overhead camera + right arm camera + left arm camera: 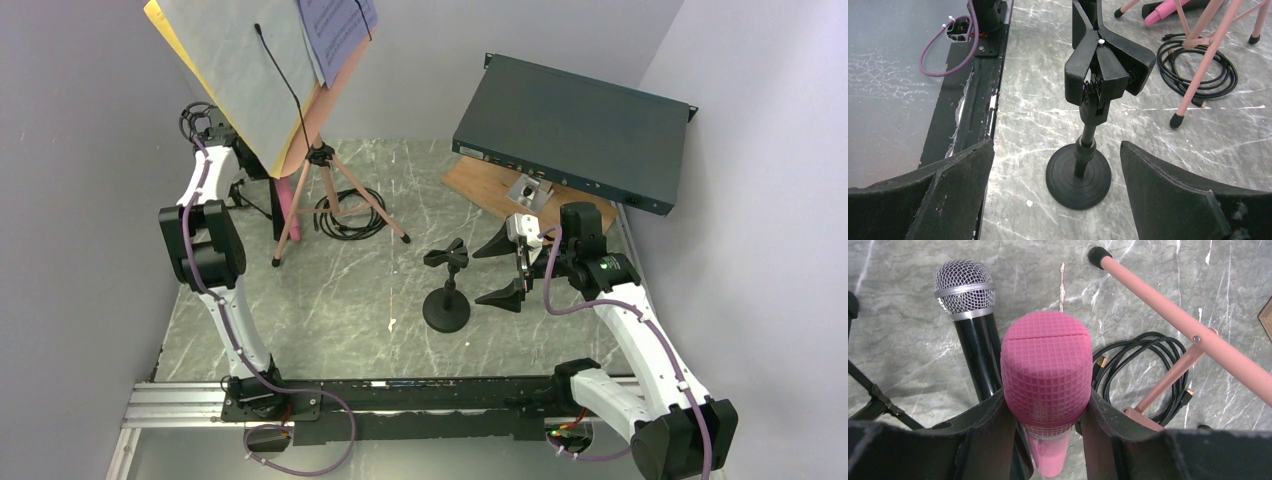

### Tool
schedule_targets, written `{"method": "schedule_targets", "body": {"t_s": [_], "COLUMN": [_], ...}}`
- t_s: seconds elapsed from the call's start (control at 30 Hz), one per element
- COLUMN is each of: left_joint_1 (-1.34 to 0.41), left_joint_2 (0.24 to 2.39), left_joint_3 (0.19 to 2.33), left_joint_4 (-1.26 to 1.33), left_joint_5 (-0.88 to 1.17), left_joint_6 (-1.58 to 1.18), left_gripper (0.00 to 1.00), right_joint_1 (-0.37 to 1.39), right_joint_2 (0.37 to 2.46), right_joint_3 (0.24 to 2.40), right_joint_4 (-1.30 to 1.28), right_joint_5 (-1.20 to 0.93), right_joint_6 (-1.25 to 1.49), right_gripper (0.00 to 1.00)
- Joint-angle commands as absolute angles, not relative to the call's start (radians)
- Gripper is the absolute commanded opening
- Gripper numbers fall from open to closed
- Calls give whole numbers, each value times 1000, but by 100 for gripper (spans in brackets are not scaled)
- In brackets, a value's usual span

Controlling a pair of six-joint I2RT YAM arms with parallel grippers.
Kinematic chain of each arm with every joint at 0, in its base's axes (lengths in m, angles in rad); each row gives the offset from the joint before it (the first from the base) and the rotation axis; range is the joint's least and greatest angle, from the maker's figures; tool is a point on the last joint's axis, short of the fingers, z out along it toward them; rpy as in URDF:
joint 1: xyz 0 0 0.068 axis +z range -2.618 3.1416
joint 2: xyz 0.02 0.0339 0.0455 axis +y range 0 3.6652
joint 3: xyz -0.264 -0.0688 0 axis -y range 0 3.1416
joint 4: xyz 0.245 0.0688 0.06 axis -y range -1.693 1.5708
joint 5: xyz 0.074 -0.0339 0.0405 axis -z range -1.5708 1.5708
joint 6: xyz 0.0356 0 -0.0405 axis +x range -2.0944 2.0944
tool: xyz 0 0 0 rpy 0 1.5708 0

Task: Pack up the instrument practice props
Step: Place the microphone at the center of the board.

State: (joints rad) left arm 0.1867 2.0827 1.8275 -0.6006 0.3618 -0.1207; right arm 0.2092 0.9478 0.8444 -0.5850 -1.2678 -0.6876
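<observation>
Right of the stand (1173, 317), the upright holder (1083, 150) is squarely faced by the right gripper (505, 270), which is spread wide and empty. Left of the stand, the pink mic (1045, 370) is clamped by the left gripper (1045, 402), seemingly head-up.

White arms (236, 322), black right gripper (500, 272) (purple cables (548, 288)).

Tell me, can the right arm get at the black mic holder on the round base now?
Probably yes. The right gripper is open and the mic holder stands upright ahead of it, with nothing in between. The pink tripod leg and cable coil lie farther off.
</observation>
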Motion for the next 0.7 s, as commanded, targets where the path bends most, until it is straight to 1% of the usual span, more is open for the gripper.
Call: {"method": "schedule_targets", "body": {"t_s": [0.0,0.23,0.67], "left_joint_1": [172,141,91], "left_joint_2": [2126,2189,2261], "left_joint_3": [1914,1963,1993], "left_joint_4": [-662,-709,-762], "left_joint_5": [420,369,241], "left_joint_6": [-126,-116,-76], "left_gripper": [7,19,27], "right_joint_1": [207,208,207], "right_joint_2": [945,945,946], "right_joint_3": [842,842,842], "right_joint_4": [-575,-574,-575], "right_joint_5": [-1312,-1312,-1310], "right_joint_6": [-710,-712,-712], "right_gripper": [99,99,99]}}
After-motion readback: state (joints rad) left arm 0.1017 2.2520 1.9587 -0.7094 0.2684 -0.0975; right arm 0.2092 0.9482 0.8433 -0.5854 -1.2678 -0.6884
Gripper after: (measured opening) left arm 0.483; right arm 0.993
